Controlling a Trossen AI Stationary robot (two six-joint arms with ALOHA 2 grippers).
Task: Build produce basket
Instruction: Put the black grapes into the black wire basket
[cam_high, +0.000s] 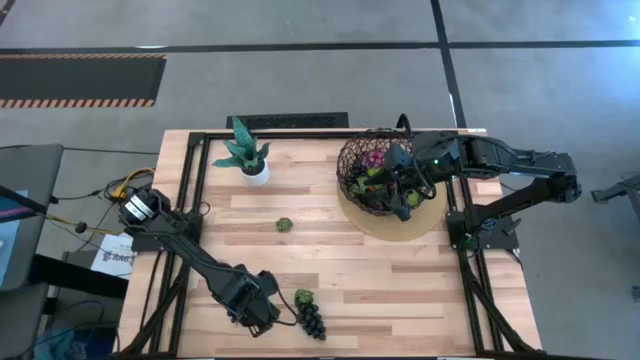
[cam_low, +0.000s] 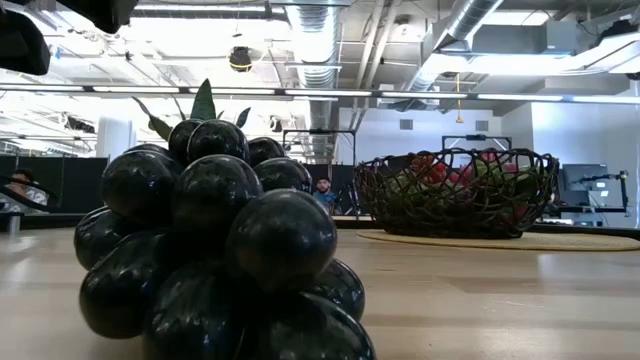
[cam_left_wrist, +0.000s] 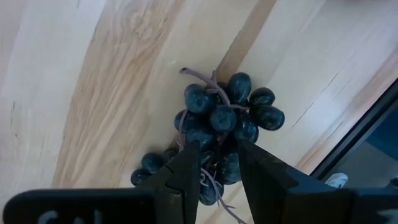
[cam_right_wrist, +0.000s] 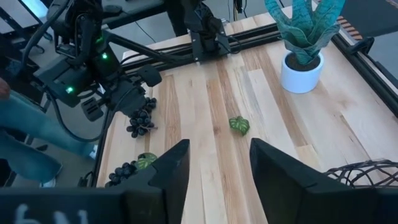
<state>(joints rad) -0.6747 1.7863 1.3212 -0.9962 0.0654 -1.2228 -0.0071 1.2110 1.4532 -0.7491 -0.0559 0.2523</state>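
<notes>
Black grape bunch lies at the tabletop's 6 o'clock edge, stem toward 12; left gripper jaws part open above it; right gripper jaws apart, empty, over basket

A small potted green plant in a white pot stands near the table's far edge. A loose green leaf lies mid-table. A flat tan disc sits to the right.

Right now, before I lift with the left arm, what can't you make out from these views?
- Left end effector grip on the black grape bunch: left wrist view, fingertips above the grapes, contact unclear.
- Basket contents: high view, right end effector covers them; low view, the weave blurs them.
- Second bunch near the table edge: right wrist view, partly cut off by the finger.
</notes>
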